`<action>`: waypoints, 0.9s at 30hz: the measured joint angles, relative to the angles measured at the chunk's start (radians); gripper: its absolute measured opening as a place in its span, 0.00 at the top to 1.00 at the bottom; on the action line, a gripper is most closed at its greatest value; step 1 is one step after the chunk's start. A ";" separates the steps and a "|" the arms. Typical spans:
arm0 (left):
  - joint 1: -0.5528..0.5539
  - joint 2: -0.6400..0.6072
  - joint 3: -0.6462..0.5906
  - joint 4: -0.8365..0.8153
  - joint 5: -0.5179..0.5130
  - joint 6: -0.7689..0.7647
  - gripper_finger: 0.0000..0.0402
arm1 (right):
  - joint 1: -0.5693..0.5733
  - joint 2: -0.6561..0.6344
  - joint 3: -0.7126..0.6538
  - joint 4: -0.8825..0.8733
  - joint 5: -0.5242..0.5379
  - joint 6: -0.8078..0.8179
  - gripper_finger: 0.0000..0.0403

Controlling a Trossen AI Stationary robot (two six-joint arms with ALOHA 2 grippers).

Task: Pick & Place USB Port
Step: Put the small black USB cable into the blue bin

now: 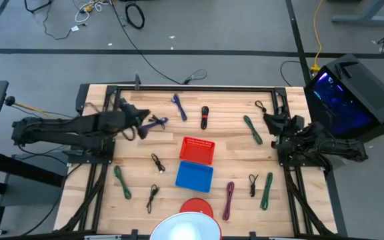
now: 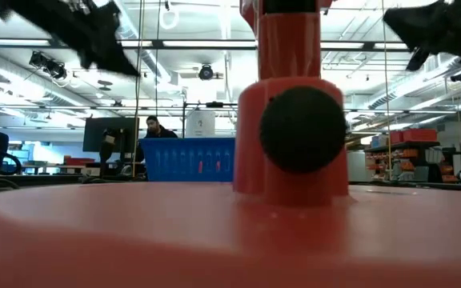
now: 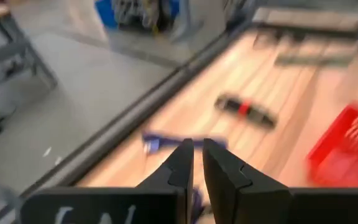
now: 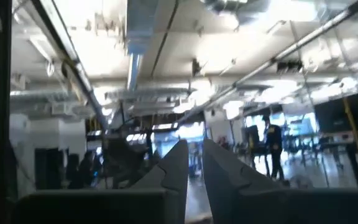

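My left gripper (image 1: 145, 123) hangs above the table's far left part, raised high in the low view (image 2: 94, 36). It is nearly shut, empty, above a blue USB cable (image 1: 157, 122). In the left wrist view the fingers (image 3: 197, 155) stand almost together, with blue showing between them. Another blue cable (image 1: 179, 107) and a black-and-red one (image 1: 205, 117) lie flat on the wood further on. A red basket (image 1: 197, 150) and a blue bin (image 1: 194, 175) stand mid-table. My right gripper (image 1: 272, 123) waits raised at the right edge, shut on nothing (image 4: 194, 162). My left gripper holds nothing between its two fingers, coming level from the table's left side. The blue cable lies on the table past the fingertips toward the right. A bit of blue (image 3: 194, 200) shows in the slit between the fingers; no part of the cable is held.
Green cables (image 1: 252, 129) (image 1: 122, 181) (image 1: 267, 190), black cables (image 1: 157, 162) (image 1: 153, 195) (image 1: 253, 183) and a purple one (image 1: 229, 199) lie scattered on the wood. A red round object (image 1: 195, 207) stands at the near edge and fills the low view (image 2: 290, 128). People stand in the room behind.
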 joint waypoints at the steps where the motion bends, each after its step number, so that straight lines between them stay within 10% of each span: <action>1: 0.019 0.027 -0.022 0.009 0.013 -0.005 0.90 | 0.000 0.011 0.000 -0.029 -0.006 0.013 0.88; 13: 0.290 0.271 -0.003 0.009 0.262 0.124 0.86 | 0.001 0.218 0.000 -0.050 -0.028 0.052 0.88; 27: 0.316 0.584 0.115 -0.151 0.346 0.423 0.48 | 0.001 0.343 0.000 0.062 -0.046 0.045 0.88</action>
